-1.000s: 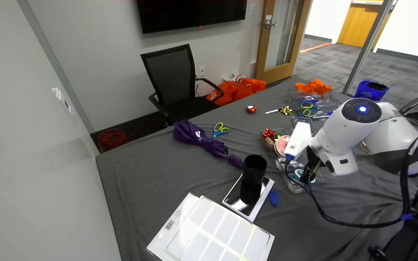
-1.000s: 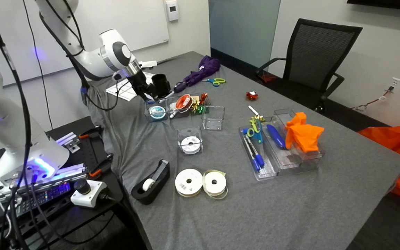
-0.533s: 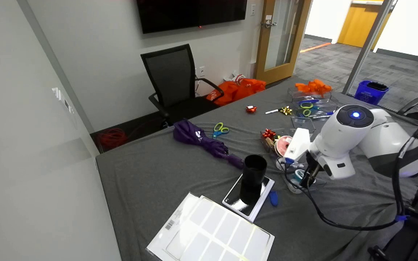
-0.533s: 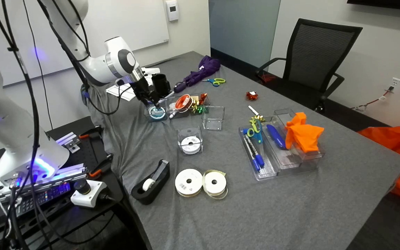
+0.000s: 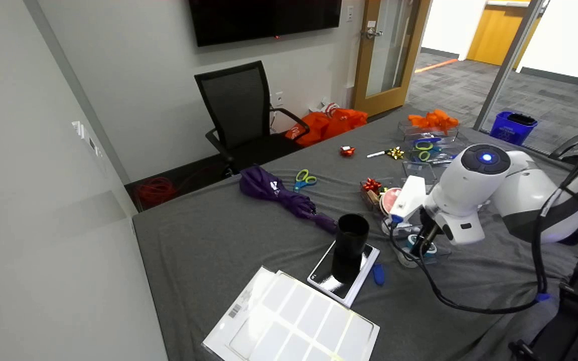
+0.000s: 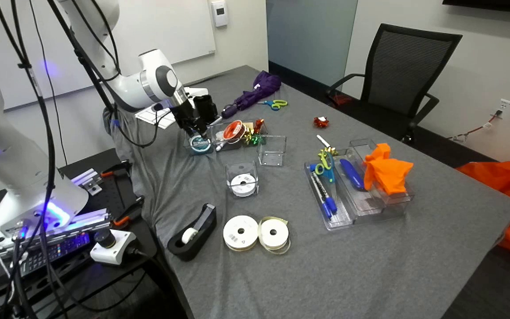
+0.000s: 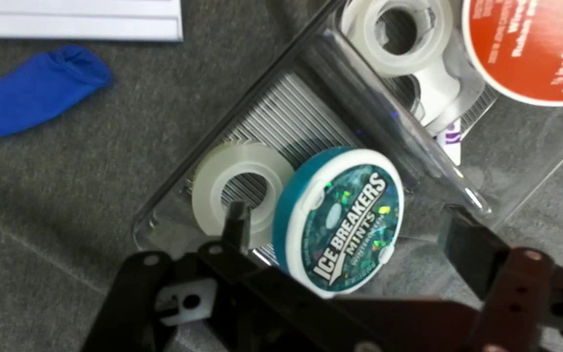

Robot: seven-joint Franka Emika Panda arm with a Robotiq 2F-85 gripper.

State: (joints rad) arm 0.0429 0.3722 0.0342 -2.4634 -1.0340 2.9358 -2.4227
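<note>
Grey-covered table (image 6: 326,274), clear bin (image 7: 291,115) on it, and inside that the mint tin (image 7: 350,225), tilted and seemingly leaning on a tape roll (image 7: 210,188). For a clean grip I'd center over the tin, match its tilt, come down clear of the bin wall and tape roll, and squeeze evenly since the round rim could slip. The tool (image 7: 345,215) has its jaws spread wide, one on each side of the tin in the wrist view, gaps showing, nothing held, no contact visible; height above the bin hard to tell.
</note>
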